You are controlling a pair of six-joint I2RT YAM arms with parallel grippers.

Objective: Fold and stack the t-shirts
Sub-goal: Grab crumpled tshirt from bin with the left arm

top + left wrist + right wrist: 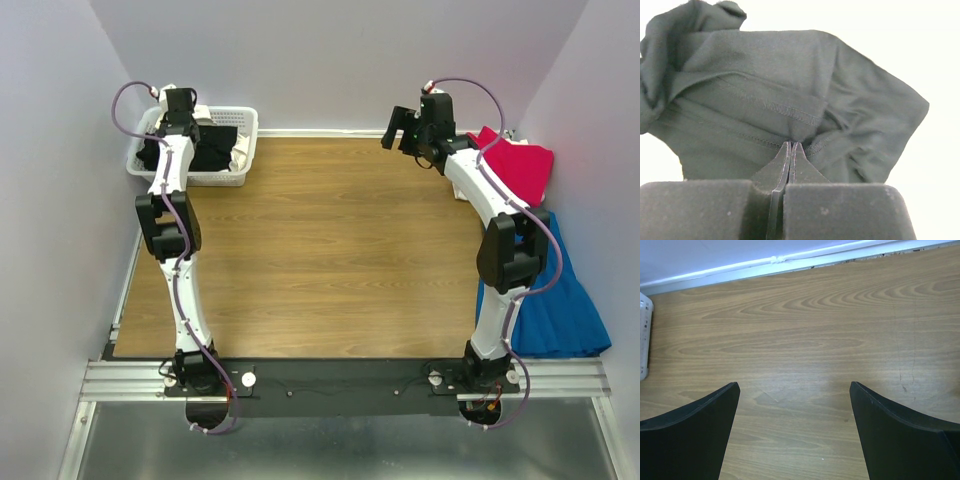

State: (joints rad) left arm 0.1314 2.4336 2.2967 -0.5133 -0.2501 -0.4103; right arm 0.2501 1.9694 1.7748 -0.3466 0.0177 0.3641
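Note:
The black t-shirt [215,145] lies bunched in the white lattice basket [245,178] at the far left. My left gripper [182,122] reaches into the basket. In the left wrist view the gripper [791,144] is shut on a hemmed fold of the black t-shirt [765,95], which hangs crumpled in front of it. A crimson red t-shirt [522,165] lies at the far right beside the table. My right gripper [398,128] is open and empty above the far right of the table. In the right wrist view the gripper [795,387] shows only bare wood between its fingers.
A blue cloth [560,300] lies right of the table beside the right arm. A pale cloth [240,150] shows at the basket's right end. The basket's corner shows in the right wrist view [644,335]. A white wall strip [790,262] runs along the table's far edge.

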